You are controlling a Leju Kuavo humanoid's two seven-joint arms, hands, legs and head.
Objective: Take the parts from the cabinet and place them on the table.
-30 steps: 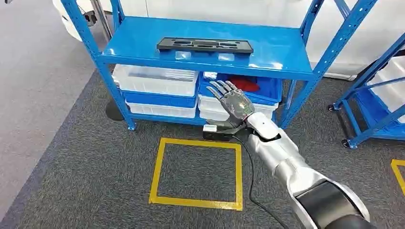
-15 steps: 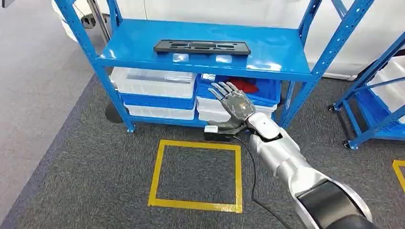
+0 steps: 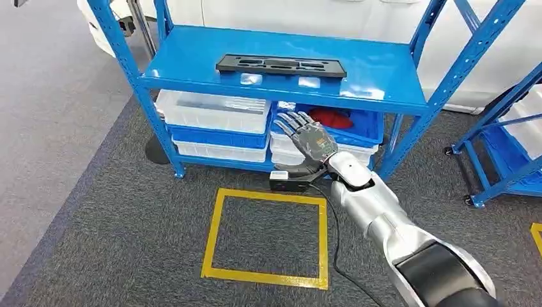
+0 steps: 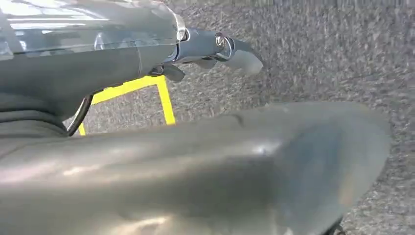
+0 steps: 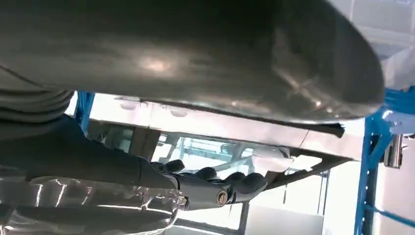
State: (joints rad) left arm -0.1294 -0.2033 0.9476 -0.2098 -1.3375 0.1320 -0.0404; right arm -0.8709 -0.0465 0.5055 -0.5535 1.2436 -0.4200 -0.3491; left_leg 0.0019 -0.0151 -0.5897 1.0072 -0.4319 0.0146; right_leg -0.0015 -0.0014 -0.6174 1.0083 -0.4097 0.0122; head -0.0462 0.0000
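Observation:
A long black part (image 3: 281, 65) with cut-outs lies flat on the top shelf of the blue cabinet (image 3: 383, 70). My right hand (image 3: 310, 142) is raised in front of the lower shelf, below the black part, with its fingers spread and nothing in it. In the right wrist view its dark fingers (image 5: 215, 188) stretch out in front of the cabinet. My left hand (image 4: 147, 54) hangs over the grey carpet with its fingers extended and holds nothing.
White bins (image 3: 214, 109) and a blue bin with something red (image 3: 345, 121) fill the lower shelf. A black box with a cable (image 3: 287, 181) is mounted at my right wrist, and a yellow tape square (image 3: 268, 233) is on the floor. A second blue rack (image 3: 505, 141) stands at the right.
The whole picture has shifted slightly, so the camera moved. My right hand keeps its raised, spread pose before the lower shelf. The black part has not moved on the shelf.

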